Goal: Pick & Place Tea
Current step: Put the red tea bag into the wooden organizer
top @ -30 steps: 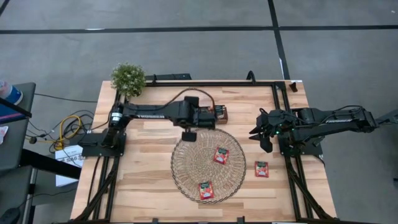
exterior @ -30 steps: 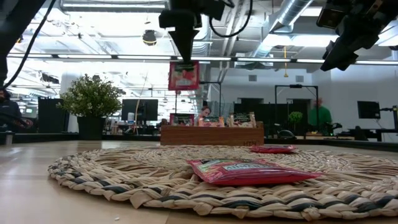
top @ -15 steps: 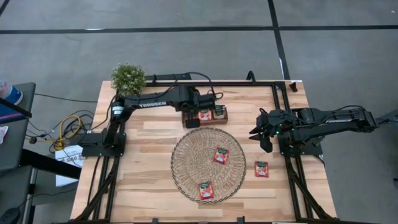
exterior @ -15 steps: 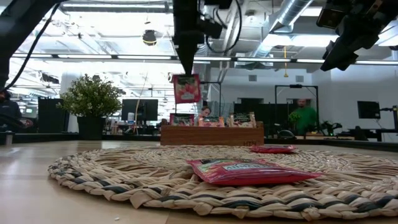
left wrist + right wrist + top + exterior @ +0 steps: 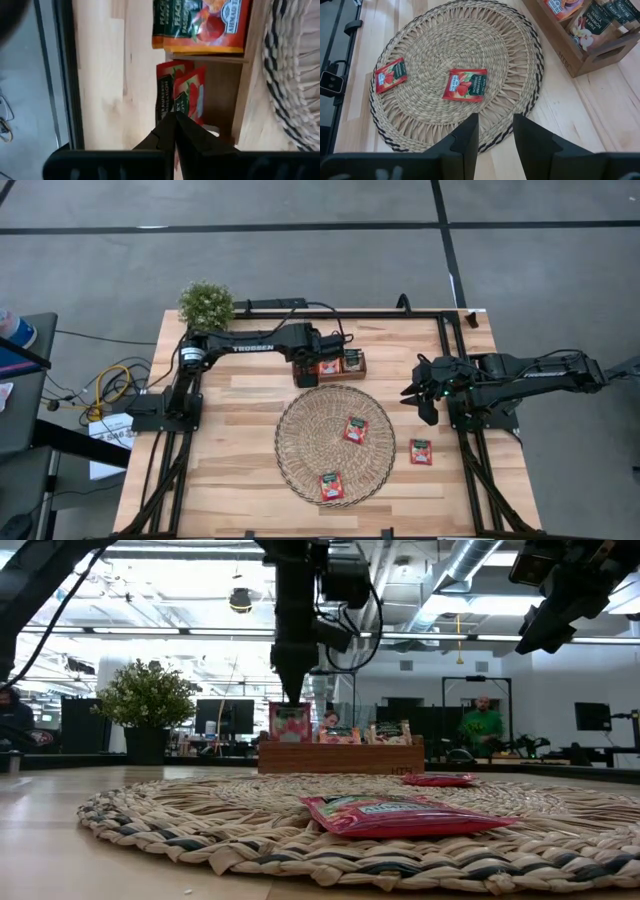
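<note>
**Op A:** Tea status? Start with the table (image 5: 250, 430) and work down.

**Op B:** On the table I had the mat (image 5: 335, 445) in the middle and the tray (image 5: 330, 367) just behind it. A second before, my left arm was carrying a sachet (image 5: 290, 722) high over the mat's far edge. By this moment it had swung back and come down, so the sachet hung over the tray's left end compartment, its lower edge at or just inside the rim. I read that as the place step nearly finished, with only the release left.

**Op A:** Left gripper (image 5: 291, 695)?

**Op B:** Clenched on the sachet's top edge. The right gripper (image 5: 495, 131) waited over the table's right side, well clear, fingers apart and holding nothing.

**Op A:** How was the sachet pointing?

**Op B:** Upright, hanging straight down from the fingers. It's square, so no real long axis; its printed face looked toward the low camera, flat side parallel to the tray's front wall.

**Op A:** What was left?

**Op B:** Two sachets flat on the mat (image 5: 355, 429) (image 5: 331, 485), and one on bare wood (image 5: 421, 451) just right of it.
</note>
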`<action>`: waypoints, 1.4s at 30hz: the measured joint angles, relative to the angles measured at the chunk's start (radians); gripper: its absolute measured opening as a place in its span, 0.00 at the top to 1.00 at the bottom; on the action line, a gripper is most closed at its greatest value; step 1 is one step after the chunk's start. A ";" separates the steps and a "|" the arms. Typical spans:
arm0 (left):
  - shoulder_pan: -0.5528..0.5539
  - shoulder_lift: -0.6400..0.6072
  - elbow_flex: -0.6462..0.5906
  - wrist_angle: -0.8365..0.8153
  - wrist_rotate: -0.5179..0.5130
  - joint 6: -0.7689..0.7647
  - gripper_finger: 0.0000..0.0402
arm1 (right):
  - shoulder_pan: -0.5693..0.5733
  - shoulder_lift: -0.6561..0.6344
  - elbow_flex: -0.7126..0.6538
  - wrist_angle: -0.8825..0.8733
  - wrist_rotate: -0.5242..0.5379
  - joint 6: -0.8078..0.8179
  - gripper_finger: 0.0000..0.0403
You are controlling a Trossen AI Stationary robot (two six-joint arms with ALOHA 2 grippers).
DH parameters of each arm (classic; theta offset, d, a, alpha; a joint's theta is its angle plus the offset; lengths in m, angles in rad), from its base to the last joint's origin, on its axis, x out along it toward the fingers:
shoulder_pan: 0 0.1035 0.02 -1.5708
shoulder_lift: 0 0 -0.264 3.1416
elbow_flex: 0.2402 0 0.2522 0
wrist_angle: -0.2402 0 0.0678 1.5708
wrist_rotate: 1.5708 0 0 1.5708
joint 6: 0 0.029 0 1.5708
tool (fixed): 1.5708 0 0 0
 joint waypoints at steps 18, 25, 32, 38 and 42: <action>0.002 0.000 -0.051 0.104 -0.017 0.055 1.00 | 0.000 0.000 0.000 0.000 0.000 0.000 0.72; 0.005 0.000 -0.051 0.104 0.008 0.051 1.00 | 0.000 0.000 0.000 0.000 0.000 0.001 0.72; 0.021 0.000 -0.051 0.105 0.011 0.045 1.00 | 0.000 0.000 0.000 0.000 0.000 0.001 0.72; 0.038 0.000 -0.051 0.106 0.041 0.043 1.00 | 0.000 0.000 0.000 0.000 0.000 0.002 0.72; 0.042 0.000 -0.051 0.115 0.043 0.044 0.97 | 0.000 0.000 0.000 0.000 0.000 0.002 0.72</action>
